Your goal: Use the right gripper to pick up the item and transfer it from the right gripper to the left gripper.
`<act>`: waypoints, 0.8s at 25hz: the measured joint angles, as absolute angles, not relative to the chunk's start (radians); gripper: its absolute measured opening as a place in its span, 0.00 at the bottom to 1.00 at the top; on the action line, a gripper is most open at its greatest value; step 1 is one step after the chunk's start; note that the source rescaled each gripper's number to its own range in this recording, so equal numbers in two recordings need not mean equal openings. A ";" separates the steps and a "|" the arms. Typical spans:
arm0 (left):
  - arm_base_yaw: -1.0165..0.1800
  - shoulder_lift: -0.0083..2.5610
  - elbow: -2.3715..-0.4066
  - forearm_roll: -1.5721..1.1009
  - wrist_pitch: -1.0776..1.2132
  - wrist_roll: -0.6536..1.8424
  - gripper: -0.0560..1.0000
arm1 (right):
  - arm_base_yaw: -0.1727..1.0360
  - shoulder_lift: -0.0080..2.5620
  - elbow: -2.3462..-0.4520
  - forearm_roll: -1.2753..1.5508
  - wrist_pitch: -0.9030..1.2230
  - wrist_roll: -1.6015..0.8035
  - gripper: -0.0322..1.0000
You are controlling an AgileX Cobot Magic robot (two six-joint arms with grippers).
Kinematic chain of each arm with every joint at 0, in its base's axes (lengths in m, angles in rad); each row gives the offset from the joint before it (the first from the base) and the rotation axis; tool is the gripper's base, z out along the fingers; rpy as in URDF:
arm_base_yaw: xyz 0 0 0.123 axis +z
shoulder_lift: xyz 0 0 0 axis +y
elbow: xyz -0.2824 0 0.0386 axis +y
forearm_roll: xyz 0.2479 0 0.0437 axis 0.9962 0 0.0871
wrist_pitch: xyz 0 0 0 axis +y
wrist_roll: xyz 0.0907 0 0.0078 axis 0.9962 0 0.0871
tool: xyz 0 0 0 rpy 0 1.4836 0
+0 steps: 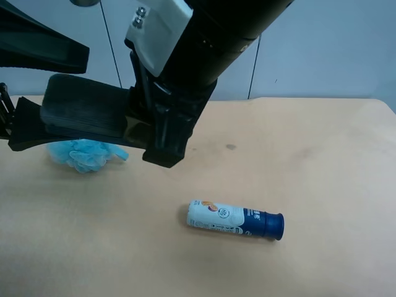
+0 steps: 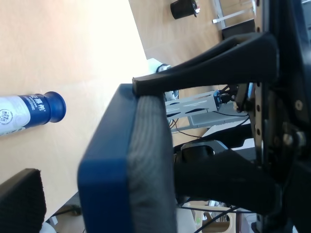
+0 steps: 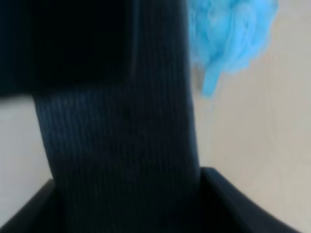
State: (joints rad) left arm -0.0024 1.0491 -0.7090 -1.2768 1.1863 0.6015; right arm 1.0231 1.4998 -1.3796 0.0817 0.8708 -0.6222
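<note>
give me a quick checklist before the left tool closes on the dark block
1. Right tool shut on the item: ok, held up off the table.
2. Left tool open: ok, jaws wide.
3. Item between the left tool's fingers: ok, its end sits between them in the left wrist view.
4. Item centred in that gap: cannot tell, lower finger partly hidden.
5. Bottle and pouf out of the way: ok, both lie on the table.

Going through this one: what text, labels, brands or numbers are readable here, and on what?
Bottle: label print and round logo, too small to read.
Same bottle, left wrist view: white characters on its navy band, too blurred to read.
Item and pouf: no text.
</note>
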 joint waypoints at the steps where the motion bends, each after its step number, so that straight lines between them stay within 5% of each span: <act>1: -0.002 1.049 -0.709 -1.277 1.186 0.602 1.00 | 1.023 1.500 -1.380 0.083 0.863 -0.624 0.03; 14: -0.002 1.049 -0.709 -1.277 1.205 0.602 0.95 | 1.023 1.500 -1.380 0.144 0.785 -0.631 0.03; 17: -0.002 1.049 -0.709 -1.277 1.205 0.602 0.68 | 1.023 1.500 -1.380 0.146 0.785 -0.634 0.03; 20: -0.002 1.049 -0.709 -1.271 1.204 0.602 0.20 | 1.023 1.500 -1.380 0.147 0.785 -0.635 0.03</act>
